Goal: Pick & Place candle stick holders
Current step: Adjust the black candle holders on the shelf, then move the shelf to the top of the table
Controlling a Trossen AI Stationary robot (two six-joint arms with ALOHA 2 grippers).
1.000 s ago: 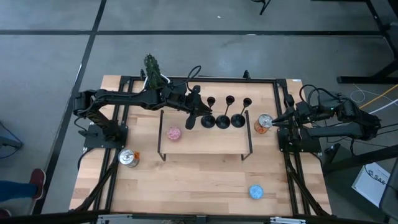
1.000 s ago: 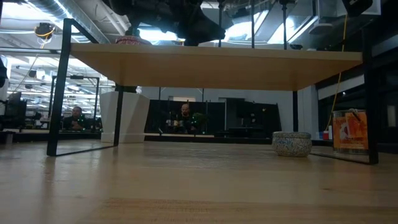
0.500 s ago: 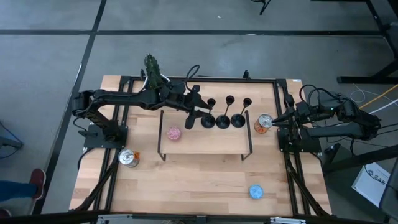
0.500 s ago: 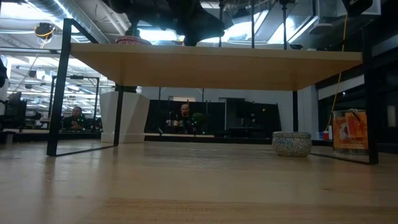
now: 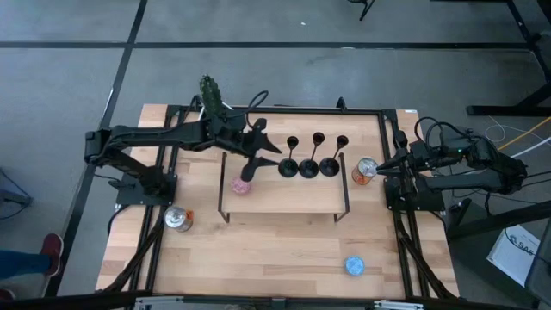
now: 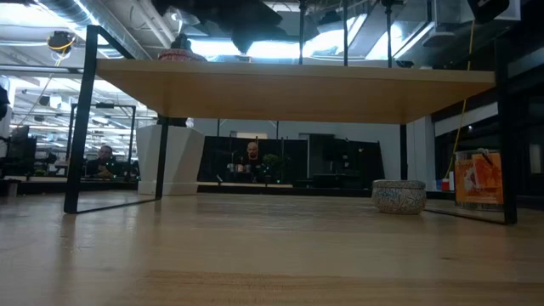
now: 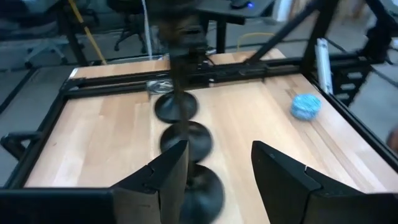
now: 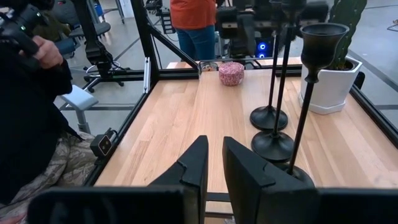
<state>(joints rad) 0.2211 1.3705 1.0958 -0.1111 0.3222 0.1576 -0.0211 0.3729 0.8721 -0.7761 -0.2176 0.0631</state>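
Left gripper (image 5: pixel 263 159) hovers over raised wooden shelf (image 5: pixel 284 198), just beside nearest candle stick holder (image 5: pixel 287 167), fingers parted, holding nothing

Right gripper (image 5: pixel 380 166) parked at table's right edge by metal can (image 5: pixel 364 170), fingers nearly together, empty

Candle stick holders: 3, in row on shelf, upright. Look stiff, rigid, top-heavy and tippy; smooth finish probably slippery. Best grab low on thin stem, just above base

Also: 2 cans, pink tin (image 5: pixel 240 185), blue tin (image 5: pixel 354 265), grey tin (image 6: pixel 399 196) in low view
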